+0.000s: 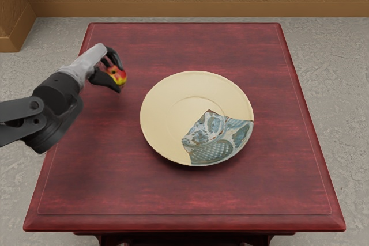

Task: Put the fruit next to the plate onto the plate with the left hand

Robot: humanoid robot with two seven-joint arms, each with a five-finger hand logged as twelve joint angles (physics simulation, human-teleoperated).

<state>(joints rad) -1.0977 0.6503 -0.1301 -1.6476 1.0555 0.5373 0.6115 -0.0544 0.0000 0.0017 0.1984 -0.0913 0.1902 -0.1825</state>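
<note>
Table [190,194], fruit [115,75] in left hand [106,67]

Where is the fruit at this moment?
In the head view, the fruit is over the left side of the table, held in the fingers of the left hand, left of the plate and not touching it.

head view | above near side of table [173,44] | faces down at a slant | mid-range, whole top framed
</note>
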